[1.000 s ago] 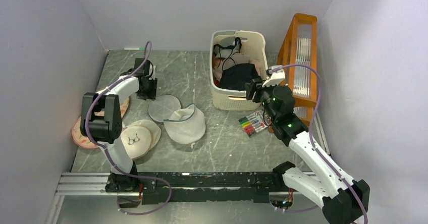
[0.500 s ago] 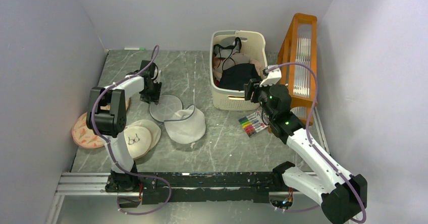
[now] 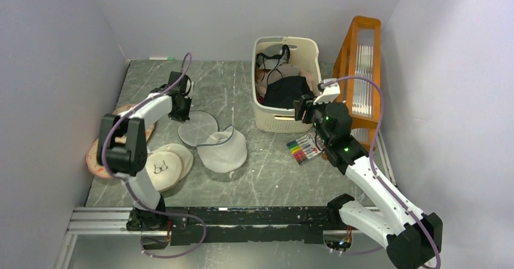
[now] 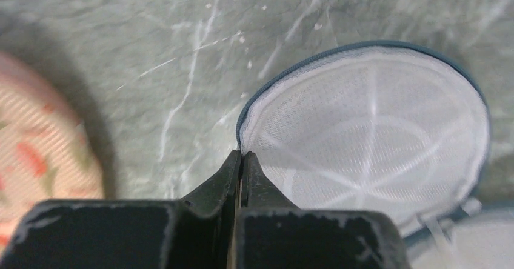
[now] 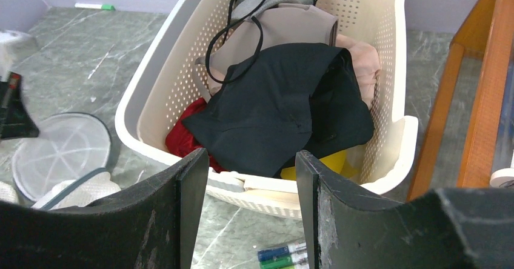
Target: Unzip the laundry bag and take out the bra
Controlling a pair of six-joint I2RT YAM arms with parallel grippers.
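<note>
Tabletop (image 3: pixel 273 178) showed the bra (image 5: pixel 279 108) apparently out, the laundry bag (image 3: pixel 223 151) unzipped; my left gripper (image 4: pixel 242 155) pinched its rim, right gripper (image 5: pixel 247 160) gaped empty.

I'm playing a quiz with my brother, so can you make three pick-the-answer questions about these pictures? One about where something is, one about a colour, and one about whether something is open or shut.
1. Where are the markers?
A. on the table, beside the basket
B. inside the basket
C. on top of the laundry bag

2. What colour is the rack to the right of the basket?
A. blue
B. green
C. orange

3. How is the left gripper?
A. wide open
B. shut at the rim of the laundry bag
C. out of sight

Answers:
1 A: the markers lie on the table right next to the basket wall.
2 C: the frame of the rack is orange.
3 B: the left wrist view shows the left gripper pinched together at the dark rim of the laundry bag.
</note>
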